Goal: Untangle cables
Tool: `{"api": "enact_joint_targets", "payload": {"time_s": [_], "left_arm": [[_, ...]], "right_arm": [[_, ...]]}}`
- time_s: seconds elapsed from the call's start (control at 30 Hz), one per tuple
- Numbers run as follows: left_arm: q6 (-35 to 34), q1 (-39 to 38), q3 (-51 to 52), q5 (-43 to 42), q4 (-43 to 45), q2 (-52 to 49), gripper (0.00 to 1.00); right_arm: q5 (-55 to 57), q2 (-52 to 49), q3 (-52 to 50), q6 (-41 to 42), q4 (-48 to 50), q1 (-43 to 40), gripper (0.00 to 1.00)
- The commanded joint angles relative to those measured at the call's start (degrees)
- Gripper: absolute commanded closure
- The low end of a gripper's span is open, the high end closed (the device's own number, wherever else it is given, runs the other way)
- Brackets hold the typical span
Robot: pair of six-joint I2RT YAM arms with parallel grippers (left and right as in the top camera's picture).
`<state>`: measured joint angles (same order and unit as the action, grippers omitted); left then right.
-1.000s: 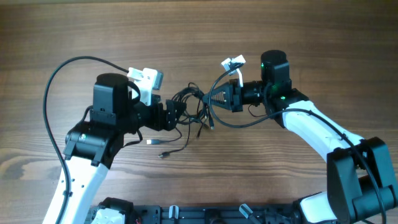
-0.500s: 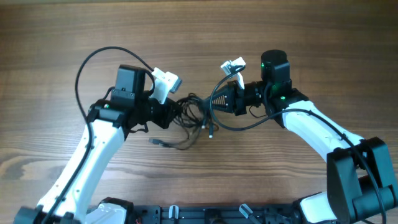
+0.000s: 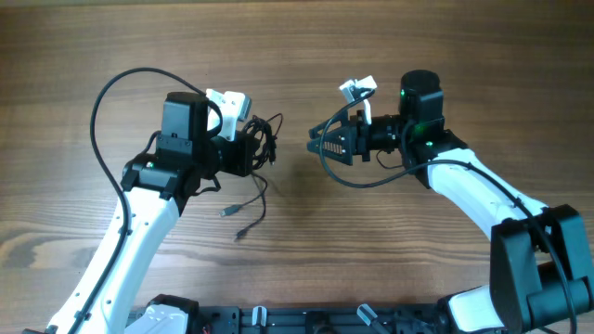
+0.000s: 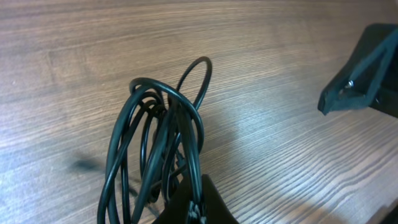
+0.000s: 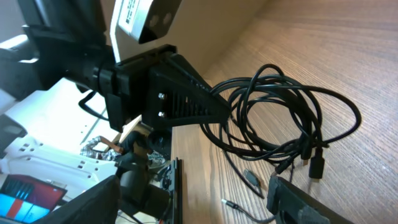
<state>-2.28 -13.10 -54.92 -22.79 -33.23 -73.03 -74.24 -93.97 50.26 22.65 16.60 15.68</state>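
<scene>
The cables (image 3: 270, 131) are a bundle of thin black loops gathered at my left gripper (image 3: 260, 151), which is shut on them and holds them well above the table. Two loose ends trail toward the front, with small plugs (image 3: 226, 212) lying on the wood. In the left wrist view the cables (image 4: 158, 134) rise as a tall loop from the pinched fingertips (image 4: 198, 202). My right gripper (image 3: 314, 145) stands open and empty a short way to the right of the bundle, apart from it. From the right wrist view the cables (image 5: 283, 118) hang off the left gripper (image 5: 217, 109).
The thick black cable (image 3: 111, 102) wired to the left arm arches over the table's left side. A similar one (image 3: 357, 181) loops under the right arm. The rig's black frame (image 3: 306, 320) runs along the front edge. Bare wooden table (image 3: 297, 46) lies behind both arms.
My left gripper shut on the cable bundle and came down a little. My right gripper opened, let the cables go and pulled back slightly right.
</scene>
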Motion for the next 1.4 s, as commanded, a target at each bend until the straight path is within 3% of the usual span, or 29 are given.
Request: {"api": "enact_joint_targets", "payload": {"time_s": [0.0, 0.1, 0.27, 0.63, 0.83, 0.9, 0.97, 1.17, 1.37], "left_arm": [[-2.73, 0.26, -0.48, 1.09, 0.09, 0.9, 0.96], [-2.43, 0.26, -0.48, -2.32, 0.39, 0.9, 0.96], [2.1, 0.26, -0.48, -12.31, 0.55, 0.94, 0.96], [3.58, 0.24, -0.48, -17.99, -0.48, 1.05, 0.96], [3.58, -0.09, -0.48, -18.8, -0.83, 1.05, 0.96], [3.61, -0.07, -0.48, -18.73, -0.83, 1.05, 0.96], [3.8, -0.07, -0.48, -18.69, -0.83, 1.05, 0.96], [5.07, -0.07, -0.48, -16.06, -0.85, 1.05, 0.96], [5.16, -0.07, -0.48, -8.52, -4.24, 1.05, 0.96]], "right_arm": [[3.87, -0.92, 0.09, 0.0, -0.83, 1.95, 0.28], [7.1, -0.94, 0.09, -0.33, -0.81, 5.42, 0.34], [20.85, -1.33, 0.09, -1.44, -0.72, 11.23, 0.36], [28.81, -1.73, 0.09, 3.21, 0.7, 11.37, 0.55], [24.46, -1.73, 0.09, 9.07, 6.64, 11.37, 0.62], [23.63, -1.73, 0.09, 9.03, 6.49, 11.37, 0.81], [21.79, -1.73, 0.09, 9.03, 6.49, 11.34, 0.94], [13.44, -1.73, 0.09, 8.81, 6.34, 10.93, 0.96], [-0.87, -1.7, 0.09, 13.7, 10.25, 2.84, 0.96]]}}
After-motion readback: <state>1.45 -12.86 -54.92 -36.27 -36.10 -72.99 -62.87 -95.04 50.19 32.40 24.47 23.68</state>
